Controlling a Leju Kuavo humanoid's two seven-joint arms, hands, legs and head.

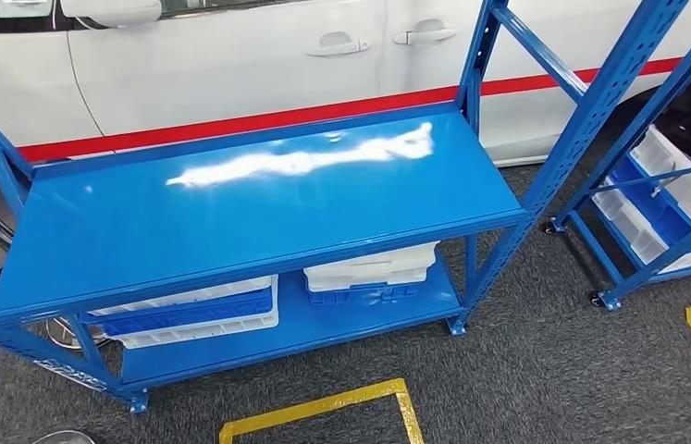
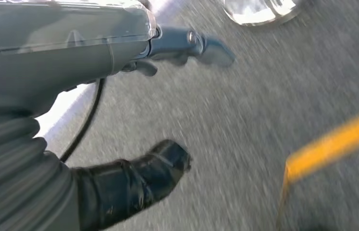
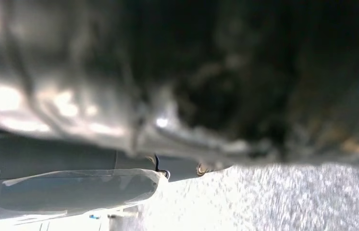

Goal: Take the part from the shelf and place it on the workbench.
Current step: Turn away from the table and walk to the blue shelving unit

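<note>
Close in, the left hand point(image 2: 119, 120) hangs over speckled grey carpet point(image 2: 244, 120), its ribbed grey cover and a glossy black thumb-like digit point(image 2: 139, 178) spread well apart from the paler grey fingers point(image 2: 187, 45); nothing sits between them, so it's open and empty. Beyond those fingertips runs a blurred yellow floor stripe point(image 2: 336, 142). At the right wrist, the right hand point(image 3: 71, 192) is a soft grey shape under a clear, wrinkled film, with a big dark, out-of-focus mass pressed close above it; whether those fingers are together or apart, I cannot tell. Further out, the head view takes in yellow tape corners point(image 1: 323, 407) on the carpet, then the blue steel workbench point(image 1: 230, 213), its flat top smooth and glaring with reflected light. Below, white and blue plastic trays point(image 1: 203, 310) stack on the lower level. Off to the right stands the slanted blue shelf point(image 1: 656, 176) with white bins; no part is distinguishable there. Behind everything, a white car point(image 1: 230, 55) with a red stripe.
</note>
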